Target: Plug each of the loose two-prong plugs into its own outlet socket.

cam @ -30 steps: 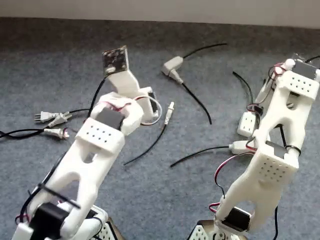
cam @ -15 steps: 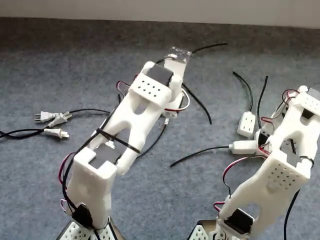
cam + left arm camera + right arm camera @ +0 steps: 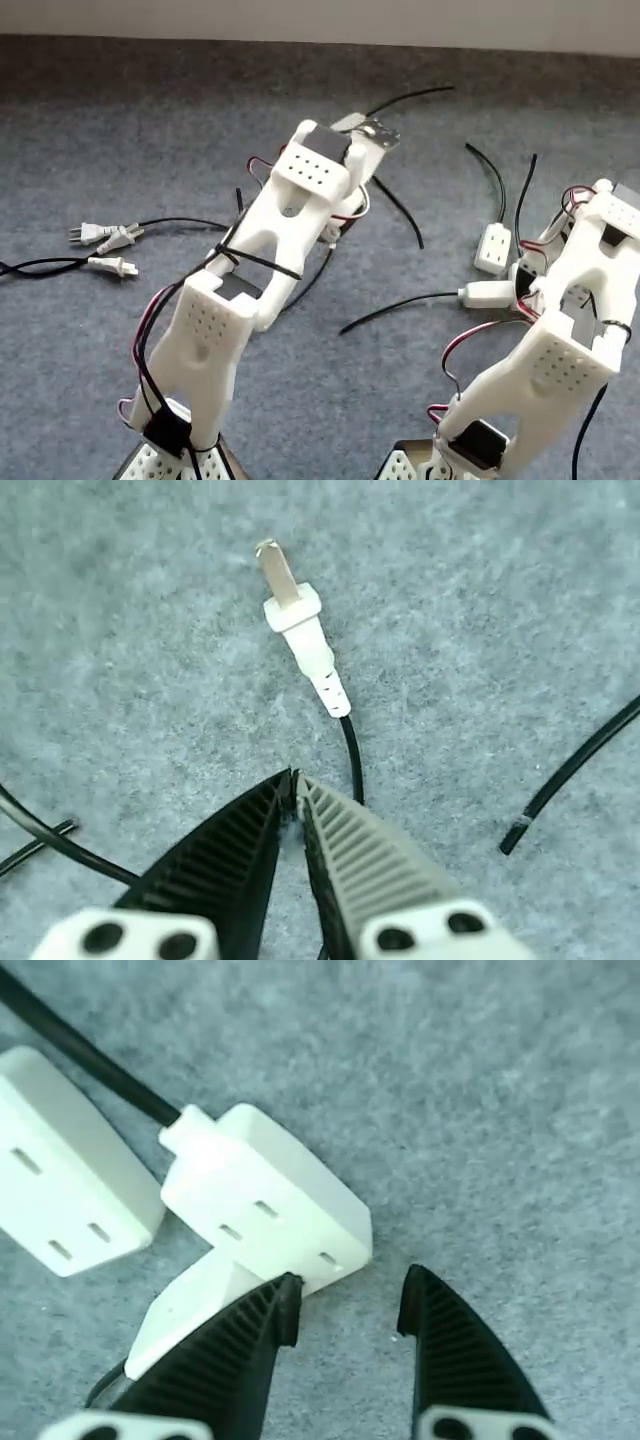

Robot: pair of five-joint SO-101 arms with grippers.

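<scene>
Jaws of the left gripper [image 3: 296, 785] are pressed together in its wrist view, and we see nothing held between them. Just beyond their tips a white two-prong plug [image 3: 303, 630] lies flat on the grey surface [image 3: 480, 600], prongs pointing away from the gripper. Its black cord [image 3: 350, 750] runs back and passes under one finger. The cut end of another black cord [image 3: 565, 775] lies off to one side, apart from the plug. In the right wrist view we find the right gripper [image 3: 347, 1305] standing open and holding nothing. One fingertip is at the edge of a white socket block [image 3: 270, 1205] and the other is over bare surface. A second socket block [image 3: 60, 1165] lies just beside the first, and a third white block [image 3: 185, 1305] shows partly under it; we cannot tell its face. From the high view the left arm [image 3: 270, 230] stretches toward the middle of the table. The right arm [image 3: 570, 340] hangs over the sockets [image 3: 492, 248] at the right. Three further plugs [image 3: 100, 236] lie together at the far left, well apart from both grippers.
</scene>
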